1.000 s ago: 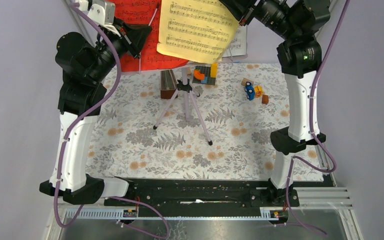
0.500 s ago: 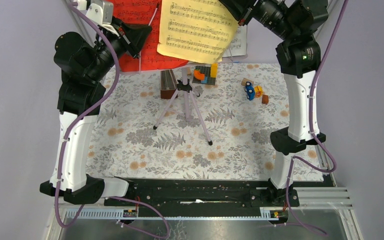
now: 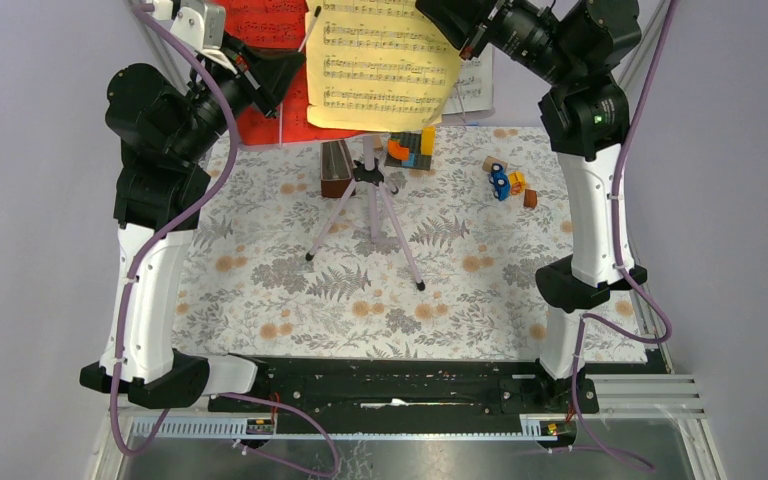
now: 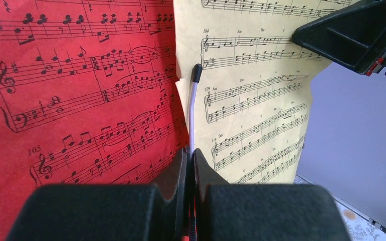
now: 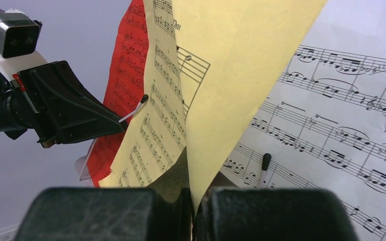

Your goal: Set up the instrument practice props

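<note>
The bench [image 3: 260, 290] carries a floral cloth; at its far edge the sheet music stands upright. The yellow page [image 3: 385, 70] hangs in the air over the middle of that edge; it overlaps the red page [image 3: 282, 118] toward the far-left corner and the white page [image 3: 473, 85] on its right. The lilac tripod [image 3: 372, 200] stands on spread legs near the far middle of the bench, holding up the sheet music. The right gripper [image 5: 193, 198] is clamped on the yellow page's right edge, fingers pressed together on the paper; the left gripper [image 4: 190, 158] is pinched on a thin retaining wire [image 4: 193, 110] with a black tip, which lies along the seam between red and yellow.

The step in hand looks like seating the yellow page beside the red one. To do it well, the left should hold the wire off the paper while the right slides the sheet flat behind it, square to the red page's edge and without deepening the curl in the yellow sheet; let the wire down onto the sheet first, then free the sheet.
</note>
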{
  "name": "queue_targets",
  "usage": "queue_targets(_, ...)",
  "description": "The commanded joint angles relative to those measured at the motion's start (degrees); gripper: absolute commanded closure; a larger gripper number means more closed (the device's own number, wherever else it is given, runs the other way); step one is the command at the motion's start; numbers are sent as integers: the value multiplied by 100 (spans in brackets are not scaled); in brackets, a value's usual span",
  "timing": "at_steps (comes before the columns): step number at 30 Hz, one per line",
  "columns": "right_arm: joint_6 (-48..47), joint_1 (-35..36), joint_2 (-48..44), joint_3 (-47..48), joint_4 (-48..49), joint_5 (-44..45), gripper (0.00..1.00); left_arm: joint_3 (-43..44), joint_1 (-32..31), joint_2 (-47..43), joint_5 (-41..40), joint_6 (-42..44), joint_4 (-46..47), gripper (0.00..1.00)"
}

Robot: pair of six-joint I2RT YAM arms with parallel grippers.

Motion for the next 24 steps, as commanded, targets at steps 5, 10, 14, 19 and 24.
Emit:
queue_targets(5,-145,269,-34,157,293,87,100,86,0,-226,365,-118,629,100)
queue_targets(10,-262,519,27,176,468,85,100,-7,17,-255,408,-113,634,100)
queue_targets(14,-526,757,53,50,488,178,100,-80,63,-288,475,-101,651,100)
queue_targets(19,-608,840,136,19,498,345,100,-91,99,-347,528,-58,657,100)
queue_targets(24,-853,850,124,97,365,730,100,12,127,-376,637,-18,649,100)
